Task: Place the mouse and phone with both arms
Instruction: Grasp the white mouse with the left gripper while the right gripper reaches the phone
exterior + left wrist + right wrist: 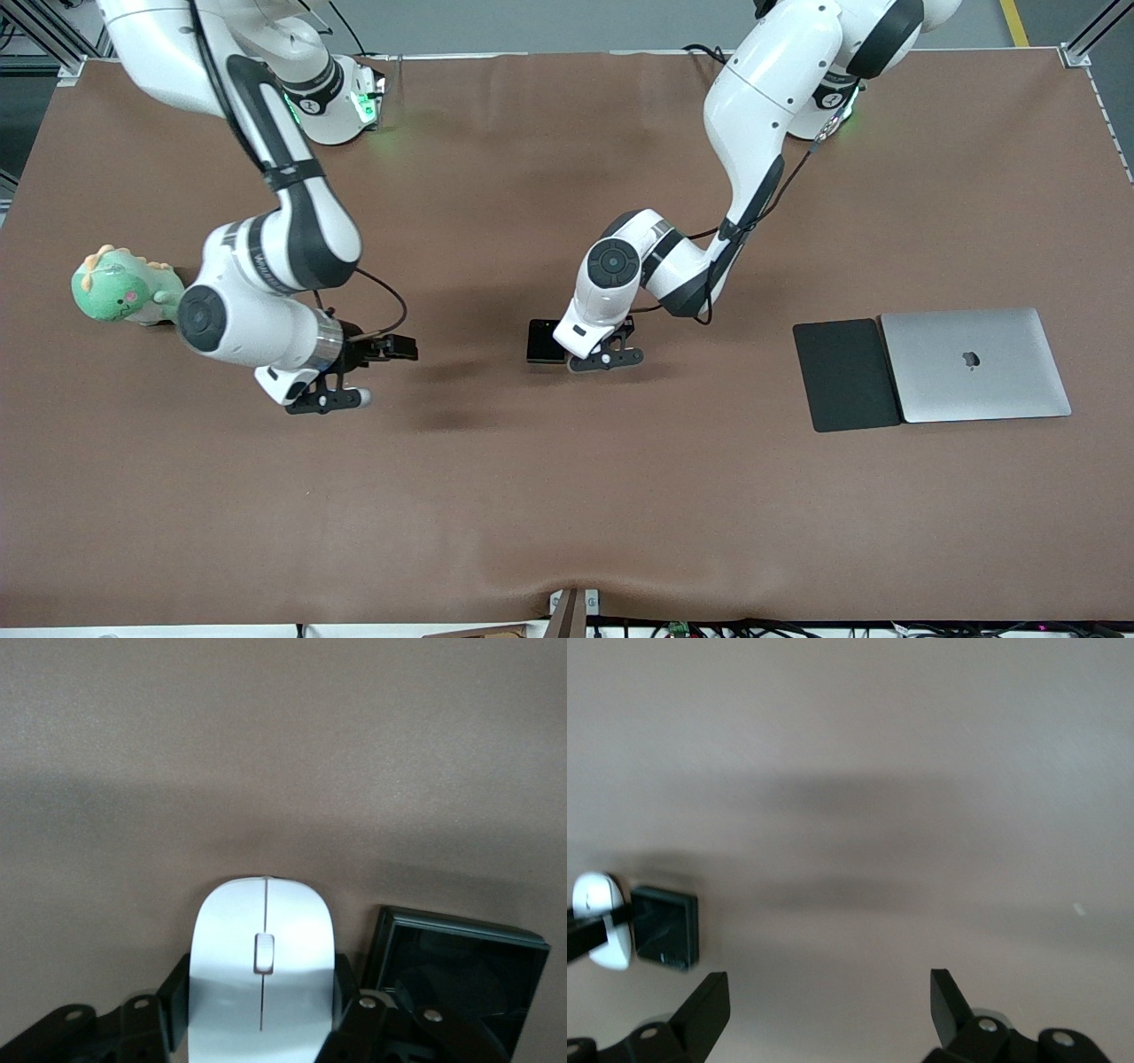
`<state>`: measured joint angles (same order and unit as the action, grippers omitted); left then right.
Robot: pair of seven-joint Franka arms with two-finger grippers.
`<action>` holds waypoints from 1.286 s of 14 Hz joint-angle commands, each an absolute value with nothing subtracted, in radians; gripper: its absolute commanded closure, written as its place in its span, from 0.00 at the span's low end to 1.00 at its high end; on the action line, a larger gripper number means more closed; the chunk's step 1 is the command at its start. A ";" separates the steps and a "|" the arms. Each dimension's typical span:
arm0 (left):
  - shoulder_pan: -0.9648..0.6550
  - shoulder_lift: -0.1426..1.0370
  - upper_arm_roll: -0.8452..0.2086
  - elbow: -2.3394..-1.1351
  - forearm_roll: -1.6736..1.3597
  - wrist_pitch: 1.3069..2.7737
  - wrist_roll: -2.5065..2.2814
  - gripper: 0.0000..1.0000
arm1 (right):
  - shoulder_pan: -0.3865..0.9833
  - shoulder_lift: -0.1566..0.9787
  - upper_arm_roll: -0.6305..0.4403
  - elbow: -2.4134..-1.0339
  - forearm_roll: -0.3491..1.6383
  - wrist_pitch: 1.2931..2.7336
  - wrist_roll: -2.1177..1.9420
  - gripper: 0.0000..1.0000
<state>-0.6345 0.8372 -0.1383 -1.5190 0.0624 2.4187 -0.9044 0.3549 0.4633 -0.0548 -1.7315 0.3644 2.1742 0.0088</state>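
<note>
Left end effector (261, 1028) grips the mouse (263, 966); right end effector (830, 1010) hovers open.

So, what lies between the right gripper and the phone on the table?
Nothing: only bare brown table separates the open right gripper from the phone, as the front and right wrist views show. The left gripper holds the mouse beside the phone.
</note>
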 commanded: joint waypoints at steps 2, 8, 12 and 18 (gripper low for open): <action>-0.655 0.842 -0.123 -1.505 0.089 2.424 -0.937 0.49 | 0.414 0.491 -0.063 -1.720 0.339 2.230 0.066 0.00; -0.641 0.805 -0.114 -1.506 0.129 2.407 -0.937 0.50 | 0.486 0.560 -0.066 -1.704 0.322 2.304 0.149 0.00; -0.615 0.736 -0.091 -1.511 0.135 2.335 -0.925 0.49 | 0.558 0.670 -0.071 -1.597 0.318 2.341 0.254 0.00; -0.494 0.618 -0.097 -1.520 0.137 2.225 -0.795 0.49 | 0.633 0.778 -0.067 -1.482 0.173 2.332 0.494 0.00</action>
<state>-0.5252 0.6750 -0.0882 -1.4932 0.1101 2.2722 -0.8188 0.6096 0.7259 -0.0566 -1.5539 0.2012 2.3462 0.4429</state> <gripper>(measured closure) 0.396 0.000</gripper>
